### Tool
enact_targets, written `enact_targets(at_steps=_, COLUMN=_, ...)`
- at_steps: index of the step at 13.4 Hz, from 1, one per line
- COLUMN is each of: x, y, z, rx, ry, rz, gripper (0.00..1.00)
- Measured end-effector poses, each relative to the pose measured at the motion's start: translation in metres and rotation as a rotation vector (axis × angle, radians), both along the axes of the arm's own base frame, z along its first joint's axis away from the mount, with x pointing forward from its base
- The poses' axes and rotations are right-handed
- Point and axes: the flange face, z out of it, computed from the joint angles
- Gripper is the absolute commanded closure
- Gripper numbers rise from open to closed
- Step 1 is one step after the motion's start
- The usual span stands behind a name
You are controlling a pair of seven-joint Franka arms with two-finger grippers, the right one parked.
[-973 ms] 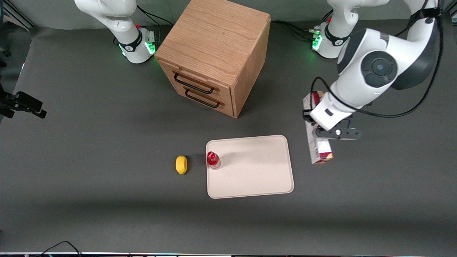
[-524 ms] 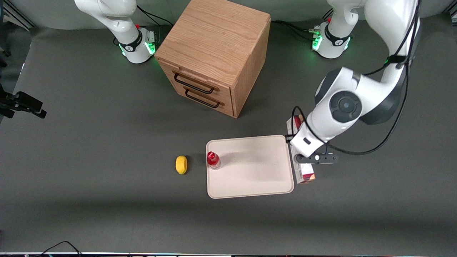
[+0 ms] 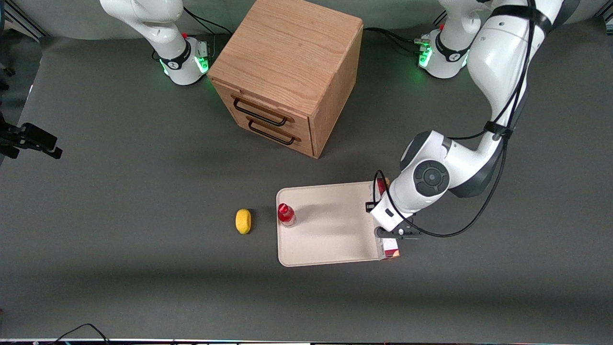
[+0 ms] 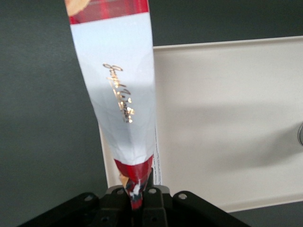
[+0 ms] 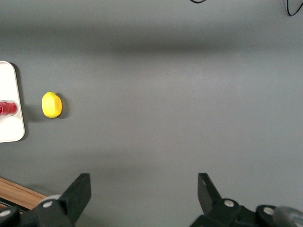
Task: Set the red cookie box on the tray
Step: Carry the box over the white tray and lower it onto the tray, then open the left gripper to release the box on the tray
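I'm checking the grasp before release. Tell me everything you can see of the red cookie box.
The red cookie box is a long, narrow carton, seemingly cardboard, dark red patterned with a white middle section bearing gold script. The gripper is shut on one end. It hangs lengthwise over the tray edge nearest the working arm, partly over the gray table. Whether it touches the tray is unclear.

Front cam sits high, looking down over the whole table. Left wrist cam hangs close over the tray (image 4: 227, 118) edge; right wrist cam looks down from higher, sharing the tray's corner.
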Motion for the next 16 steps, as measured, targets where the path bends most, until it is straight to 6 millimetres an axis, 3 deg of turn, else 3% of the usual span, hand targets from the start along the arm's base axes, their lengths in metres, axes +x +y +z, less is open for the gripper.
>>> enact_targets(at_steps=7, x=0.001, y=-0.004, z=-0.061, rx=0.066, ry=-0.032, rz=0.037, gripper=1.00)
enact_targets(at_steps=16, x=-0.008, y=-0.015, z=-0.072, rx=0.073, ry=-0.019, rz=0.027, gripper=1.00)
